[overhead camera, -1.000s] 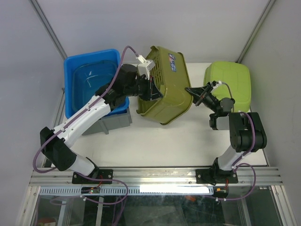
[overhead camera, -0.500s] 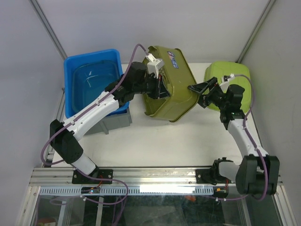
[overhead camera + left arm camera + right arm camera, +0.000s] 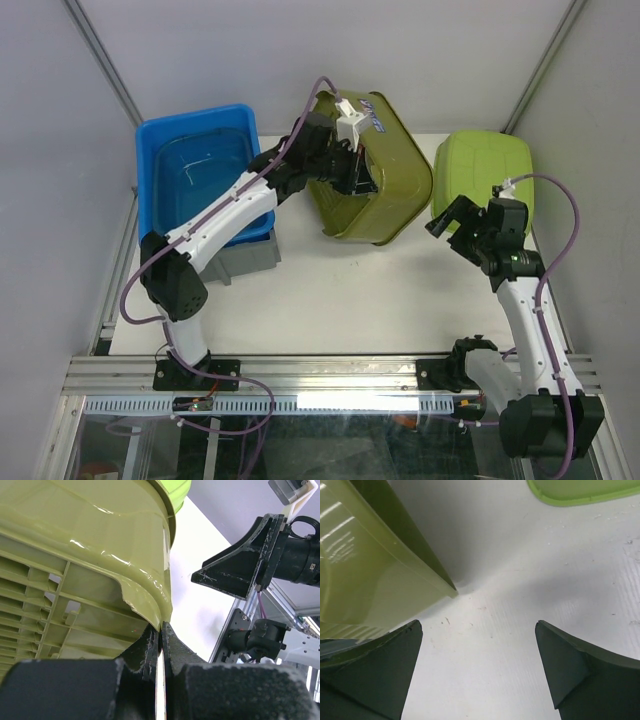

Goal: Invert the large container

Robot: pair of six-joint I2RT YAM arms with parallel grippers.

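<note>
The large container (image 3: 390, 200), olive green with a ribbed base, stands tipped on its edge at the back middle of the table. My left gripper (image 3: 362, 182) is shut on its rim; the left wrist view shows the thin rim edge pinched between the fingertips (image 3: 161, 630), the ribbed container (image 3: 85, 555) filling the left. My right gripper (image 3: 446, 216) stands wide open just right of the container, apart from it, well above the white table. The right wrist view shows the container's wall (image 3: 365, 565) at the left and nothing between the right gripper (image 3: 477, 630) jaws.
A lime green tub (image 3: 485, 180) lies upside down at the back right, its rim (image 3: 575, 492) showing in the right wrist view. A blue bin (image 3: 190, 170) rests on a grey box (image 3: 240, 258) at the back left. White table (image 3: 340, 300) lies between the arms.
My right gripper let go of the container's rim, opened wide and drew back to the right. My left arm stretched further right and back, tipping the container with it.
</note>
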